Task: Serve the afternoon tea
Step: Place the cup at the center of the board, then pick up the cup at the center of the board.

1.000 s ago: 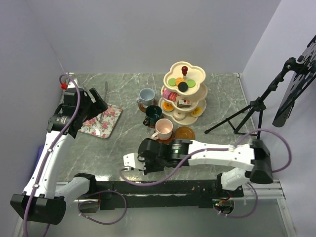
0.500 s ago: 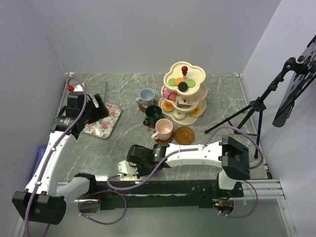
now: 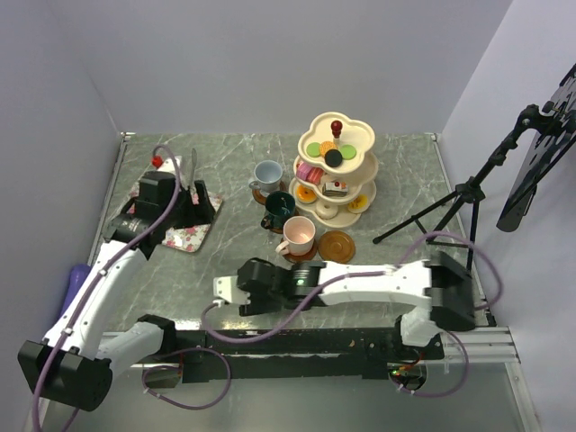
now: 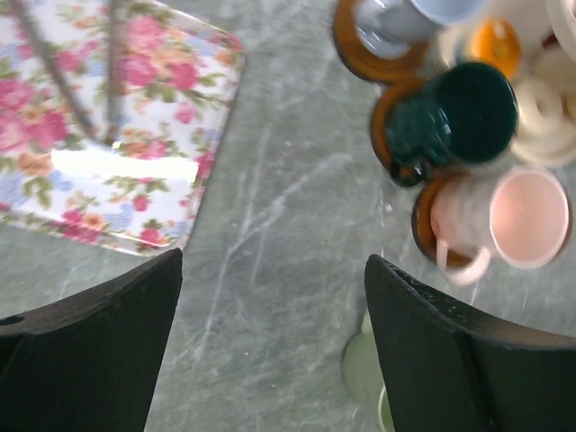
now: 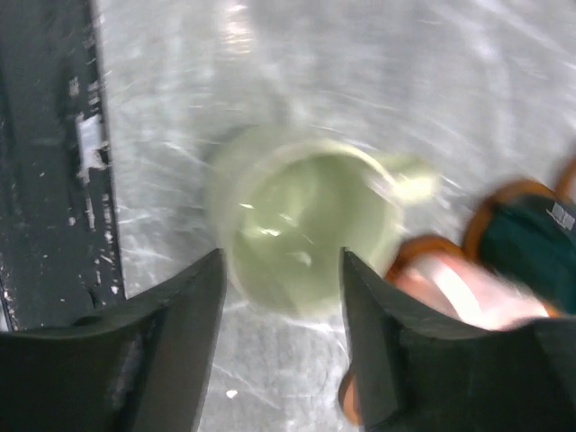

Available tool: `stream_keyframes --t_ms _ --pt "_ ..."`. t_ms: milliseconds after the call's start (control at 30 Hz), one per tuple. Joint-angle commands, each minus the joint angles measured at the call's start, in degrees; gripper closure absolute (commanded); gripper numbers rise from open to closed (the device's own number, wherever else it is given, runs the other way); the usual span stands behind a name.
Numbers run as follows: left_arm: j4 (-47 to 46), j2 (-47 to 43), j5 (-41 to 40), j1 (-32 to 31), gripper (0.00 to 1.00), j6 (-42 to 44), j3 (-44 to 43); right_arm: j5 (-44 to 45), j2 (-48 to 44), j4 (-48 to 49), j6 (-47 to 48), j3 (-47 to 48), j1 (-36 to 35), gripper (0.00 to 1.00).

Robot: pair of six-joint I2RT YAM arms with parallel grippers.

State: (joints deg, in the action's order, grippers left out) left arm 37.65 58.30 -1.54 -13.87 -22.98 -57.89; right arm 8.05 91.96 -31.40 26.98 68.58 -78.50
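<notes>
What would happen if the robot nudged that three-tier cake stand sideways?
It looks tall for its footprint, so the stand would probably tip rather than slide if pushed near the red knob. The small cakes seem to lie loose on the tiers, so they would likely slip off. It appears rigid, not floppy.

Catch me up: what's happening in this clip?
The right tool hangs open over the light green mug, which stands on the table near its front edge, not on a saucer. The left tool hovers open and empty between the floral tray and the pink mug. One brown saucer beside the stand sits bare.
</notes>
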Motion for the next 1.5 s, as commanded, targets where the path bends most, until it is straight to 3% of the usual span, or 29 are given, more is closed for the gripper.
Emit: stream_keyframes --t_ms 0,100,300,433,633,967,1033,1100,1267,1467 --pt "-4.86 -1.96 3.9 -5.63 0.15 4.43 2.42 9.33 -14.59 7.75 -7.1 -4.13 1.76 0.31" --pt "-6.8 -3.98 8.12 -11.69 0.17 6.89 4.71 12.59 -22.5 9.42 -12.99 -8.18 5.18 0.23" --pt "-4.52 -5.31 10.15 -22.76 0.25 7.95 5.59 7.68 -33.68 10.03 -20.74 -15.39 19.51 0.22" --pt "-2.76 -1.72 9.72 -31.99 0.28 7.6 4.37 5.13 -37.03 11.53 -22.5 -18.47 25.75 0.22" --pt "-0.12 6.11 9.01 -42.98 0.36 8.92 2.25 3.64 -38.26 13.38 -23.99 -19.53 29.36 0.22" --pt "1.64 18.41 9.63 -50.29 0.38 6.55 1.9 3.28 -40.02 14.79 -25.49 -20.85 30.69 0.23" --pt "1.72 20.78 8.05 -50.64 0.42 5.59 1.55 3.37 -40.63 14.7 -25.58 -20.94 30.95 0.23" --pt "1.82 22.99 6.03 -50.64 0.54 4.88 1.46 3.2 -41.07 14.52 -25.58 -21.11 31.13 0.23" --pt "1.72 24.93 3.13 -50.64 0.99 -1.51 0.32 2.93 -41.78 14.0 -25.05 -20.85 31.56 0.23" --pt "7.69 24.93 -7.23 -47.93 0.99 -22.78 -3.19 2.32 -42.04 13.64 -23.47 -19.8 31.74 0.23"
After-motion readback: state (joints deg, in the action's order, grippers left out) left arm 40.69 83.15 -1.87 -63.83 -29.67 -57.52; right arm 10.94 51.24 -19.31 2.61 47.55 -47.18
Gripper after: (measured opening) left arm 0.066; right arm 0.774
